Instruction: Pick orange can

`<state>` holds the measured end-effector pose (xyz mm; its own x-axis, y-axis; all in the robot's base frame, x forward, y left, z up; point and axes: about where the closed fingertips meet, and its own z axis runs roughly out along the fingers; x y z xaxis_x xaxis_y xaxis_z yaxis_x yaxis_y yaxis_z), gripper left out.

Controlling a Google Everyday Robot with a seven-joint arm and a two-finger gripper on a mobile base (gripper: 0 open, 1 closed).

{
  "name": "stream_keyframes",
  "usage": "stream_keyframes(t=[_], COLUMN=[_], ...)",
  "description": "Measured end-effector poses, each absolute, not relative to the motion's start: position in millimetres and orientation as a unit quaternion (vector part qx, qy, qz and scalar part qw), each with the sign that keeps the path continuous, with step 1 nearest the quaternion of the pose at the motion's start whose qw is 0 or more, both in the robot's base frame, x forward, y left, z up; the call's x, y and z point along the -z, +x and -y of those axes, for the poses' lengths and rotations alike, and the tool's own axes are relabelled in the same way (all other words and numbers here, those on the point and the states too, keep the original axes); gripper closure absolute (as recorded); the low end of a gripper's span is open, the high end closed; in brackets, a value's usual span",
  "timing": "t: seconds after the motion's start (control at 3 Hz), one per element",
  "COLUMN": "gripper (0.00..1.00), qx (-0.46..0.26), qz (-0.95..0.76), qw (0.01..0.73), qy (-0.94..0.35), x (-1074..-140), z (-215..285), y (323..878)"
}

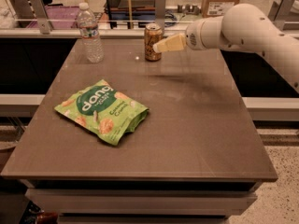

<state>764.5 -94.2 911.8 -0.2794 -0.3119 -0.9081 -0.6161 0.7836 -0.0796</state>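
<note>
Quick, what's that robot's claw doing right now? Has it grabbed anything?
Gripper: right beside the orange can, near the far edge of the table; it is not holding the can, but whether it is open or closed cannot be told.

Can [153,42] orange-brown, dark script, silver rim. Gripper [157,47] cream, just right of it. Bag [103,111] green, white lettering.

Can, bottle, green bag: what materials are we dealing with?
Orange can: metal, probably aluminium; silver rim, glossy printed wall.
Water bottle: clear thin plastic; see-through, white cap.
Green bag: seemingly plastic film; crinkled, faint sheen.
Claw hovers close beside the can.
</note>
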Motion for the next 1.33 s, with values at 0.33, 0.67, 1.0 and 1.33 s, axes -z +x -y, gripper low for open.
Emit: stream_keyframes(t=[0.33, 0.67, 1.0, 1.33], gripper=[0.0, 0.0, 0.0, 0.0], qx=[-0.165, -0.181, -0.193, -0.204], qz=[-0.774, -0.762, -0.752, -0.743], qw=[0.534, 0.542, 0.549, 0.555], qy=[-0.298, -0.304, -0.31, -0.314], x=[-907, -905, -907, -909], z=[83, 70, 57, 45], y=[780, 795, 807, 816])
